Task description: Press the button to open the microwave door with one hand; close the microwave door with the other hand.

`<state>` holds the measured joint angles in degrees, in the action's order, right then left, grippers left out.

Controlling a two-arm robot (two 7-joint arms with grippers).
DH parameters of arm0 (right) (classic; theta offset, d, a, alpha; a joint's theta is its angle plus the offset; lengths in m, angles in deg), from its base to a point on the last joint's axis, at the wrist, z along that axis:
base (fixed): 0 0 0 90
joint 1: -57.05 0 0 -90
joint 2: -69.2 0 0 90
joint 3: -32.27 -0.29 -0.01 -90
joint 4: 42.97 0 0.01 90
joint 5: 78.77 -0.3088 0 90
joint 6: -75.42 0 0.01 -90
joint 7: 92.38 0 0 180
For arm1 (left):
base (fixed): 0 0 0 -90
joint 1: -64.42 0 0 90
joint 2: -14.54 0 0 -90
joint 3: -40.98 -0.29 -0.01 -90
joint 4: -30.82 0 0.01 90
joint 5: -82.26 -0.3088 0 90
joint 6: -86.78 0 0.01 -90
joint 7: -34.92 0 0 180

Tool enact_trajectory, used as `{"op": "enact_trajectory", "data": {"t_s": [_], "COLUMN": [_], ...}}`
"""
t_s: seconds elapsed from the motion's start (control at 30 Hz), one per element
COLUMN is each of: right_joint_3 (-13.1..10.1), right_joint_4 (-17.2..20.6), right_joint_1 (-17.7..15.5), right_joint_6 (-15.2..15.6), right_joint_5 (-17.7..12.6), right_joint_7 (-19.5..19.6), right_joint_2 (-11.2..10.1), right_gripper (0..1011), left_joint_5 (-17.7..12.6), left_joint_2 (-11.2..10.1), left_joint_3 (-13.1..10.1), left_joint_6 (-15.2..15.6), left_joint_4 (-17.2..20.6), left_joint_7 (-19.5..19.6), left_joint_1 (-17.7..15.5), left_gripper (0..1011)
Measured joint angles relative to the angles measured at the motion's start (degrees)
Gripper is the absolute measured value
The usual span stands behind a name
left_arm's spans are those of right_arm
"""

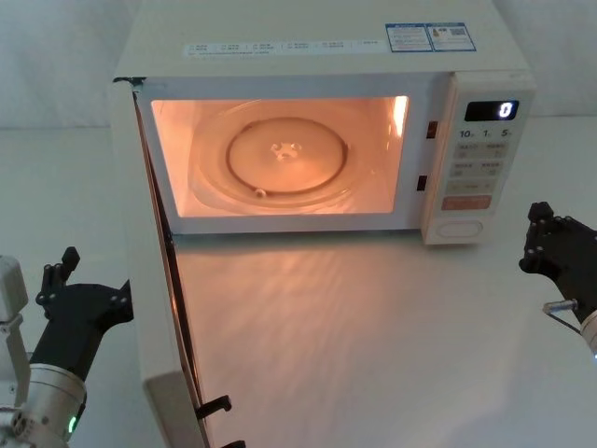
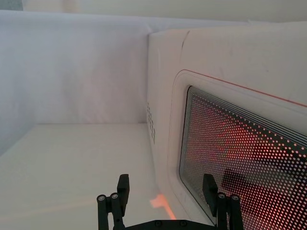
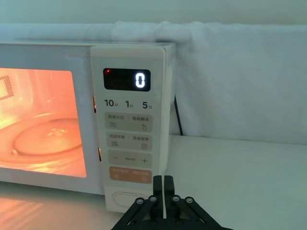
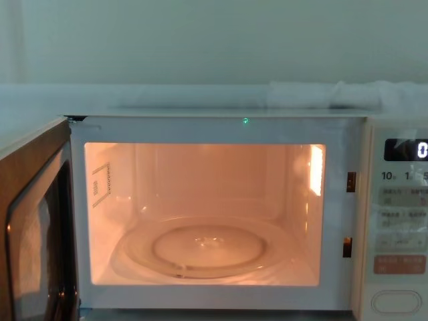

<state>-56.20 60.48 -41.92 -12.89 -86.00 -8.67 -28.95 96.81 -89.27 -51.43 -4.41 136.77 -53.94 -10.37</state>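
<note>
The microwave door (image 1: 154, 308) swings wide open toward the robot, its free edge the nearest thing in the head view, hinged at the left of the microwave (image 1: 317, 56), whose lit cavity shows the glass turntable (image 1: 284, 154). The left tool (image 1: 79, 299) waits on the outer side of the door, fingers apart, close to the dotted window (image 2: 240, 158) but not clearly touching it. The right tool (image 1: 555, 247) hangs just right of the control panel, fingers together, near the button (image 3: 125, 199) at the panel's foot.

Opening looks done; closing remains. The risks: a push near the hinge would need much force and could shove the whole microwave across the desk (image 1: 373, 345). A spread finger could catch the door edge. A weak push may leave the latch unengaged, and the door would rest ajar.
</note>
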Motion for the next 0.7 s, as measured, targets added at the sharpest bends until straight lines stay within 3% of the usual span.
{"op": "enact_trajectory", "data": {"t_s": [0.3, 0.7], "right_joint_3": [0.05, 0.08], "right_joint_4": [0.0, 0.0], "right_joint_1": [0.05, 0.1], "right_joint_6": [0.12, 0.18], "right_joint_5": [0.0, 0.0], "right_joint_7": [0.0, 0.0], "right_joint_2": [0.0, 0.0], "right_gripper": [226, 641], "left_joint_5": [0.0, 0.0], "left_joint_2": [0.0, 0.0], "left_joint_3": [0.0, 0.0], "left_joint_6": [0.0, 0.0], "left_joint_4": [0.0, 0.0], "left_joint_7": [0.0, 0.0], "left_joint_1": [0.0, 0.0], "left_gripper": [1001, 1001]}}
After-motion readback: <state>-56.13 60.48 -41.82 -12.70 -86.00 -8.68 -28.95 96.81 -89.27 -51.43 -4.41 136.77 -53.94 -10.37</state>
